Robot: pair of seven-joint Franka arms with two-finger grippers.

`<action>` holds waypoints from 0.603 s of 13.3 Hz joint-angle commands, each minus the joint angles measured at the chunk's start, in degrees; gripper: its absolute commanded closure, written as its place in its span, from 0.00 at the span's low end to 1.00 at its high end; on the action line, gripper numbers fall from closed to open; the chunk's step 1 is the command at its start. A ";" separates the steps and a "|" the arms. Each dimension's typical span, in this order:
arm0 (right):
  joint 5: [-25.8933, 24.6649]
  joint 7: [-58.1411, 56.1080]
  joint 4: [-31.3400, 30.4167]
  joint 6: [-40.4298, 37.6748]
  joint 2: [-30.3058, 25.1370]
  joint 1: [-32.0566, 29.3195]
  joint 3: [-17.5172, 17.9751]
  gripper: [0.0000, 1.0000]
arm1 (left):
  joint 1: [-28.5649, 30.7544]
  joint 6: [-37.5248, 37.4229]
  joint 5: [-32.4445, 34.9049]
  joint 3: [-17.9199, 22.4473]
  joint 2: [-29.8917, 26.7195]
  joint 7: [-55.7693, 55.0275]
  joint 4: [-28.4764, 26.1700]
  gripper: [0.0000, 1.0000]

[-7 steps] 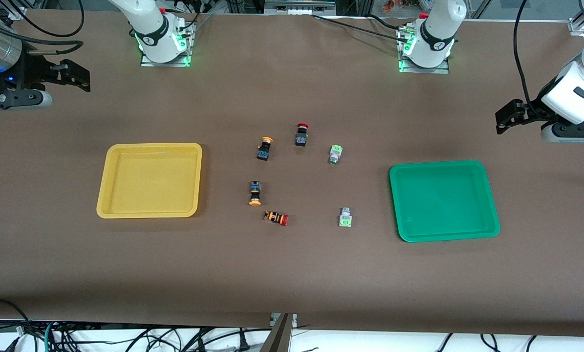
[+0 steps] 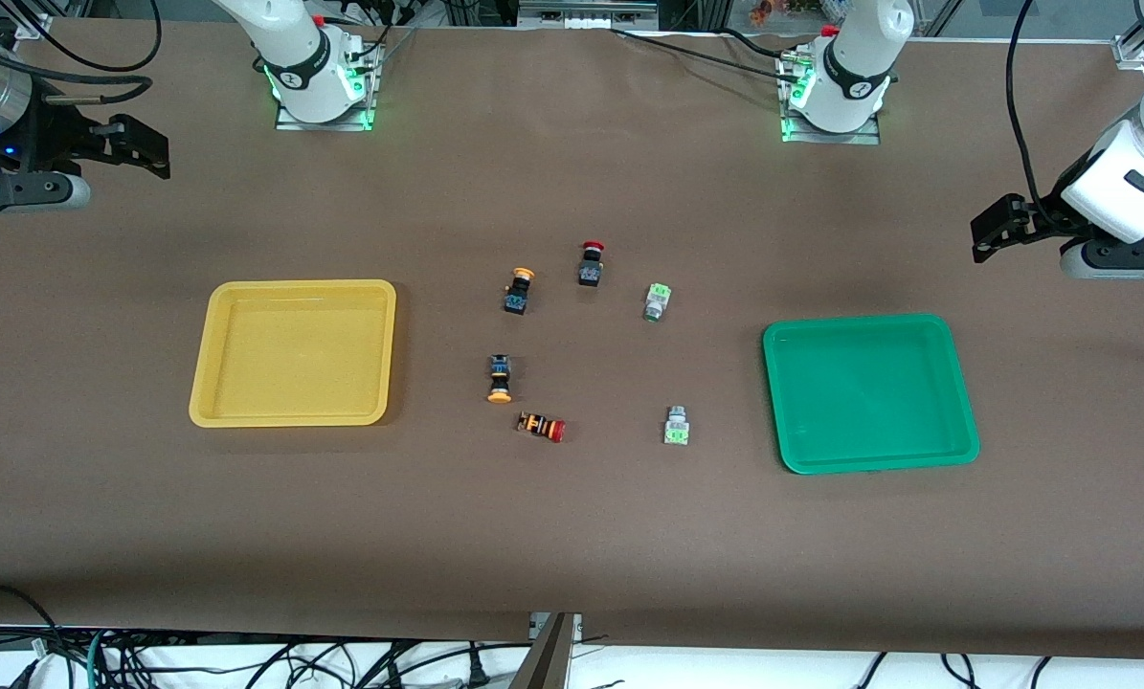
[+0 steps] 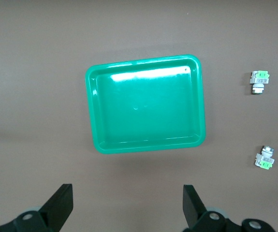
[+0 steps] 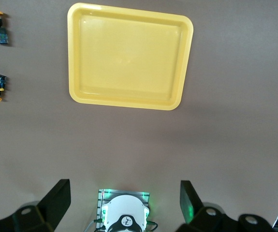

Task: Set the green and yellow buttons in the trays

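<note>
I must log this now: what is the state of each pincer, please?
Left pincer: open, holding nothing, up over the table beside the green tray.
Right pincer: open, holding nothing, up over the table beside the yellow tray.

You have bare table [image 2: 572, 536] all around both trays: the yellow tray [image 2: 292, 351] and green tray [image 2: 868, 392] lie open from above. Between them, watch the two red-capped switches [image 2: 590, 263] [image 2: 542, 427], each close beside a yellow-capped button [image 2: 519, 290] [image 2: 500, 377]. The two green buttons [image 2: 657, 301] [image 2: 676, 426] stand clear.
</note>
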 commanded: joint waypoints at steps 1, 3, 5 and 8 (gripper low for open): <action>-0.72 0.10 0.03 -0.96 -0.56 -1.68 1.95 0.00 | 0.25 -1.49 -0.74 0.04 0.66 1.04 1.58 0.00; -0.46 0.19 0.12 -0.87 -0.12 -1.68 1.78 0.00 | 0.25 -1.49 -0.74 0.04 0.66 1.04 1.57 0.00; -0.37 -0.07 0.81 -0.78 1.28 -1.51 1.86 0.00 | 0.16 -1.57 -0.74 0.04 0.66 1.04 1.49 0.00; -0.11 0.19 0.82 -0.35 3.13 -1.60 1.86 0.00 | 0.25 -2.01 -0.74 0.04 0.66 1.04 1.49 0.00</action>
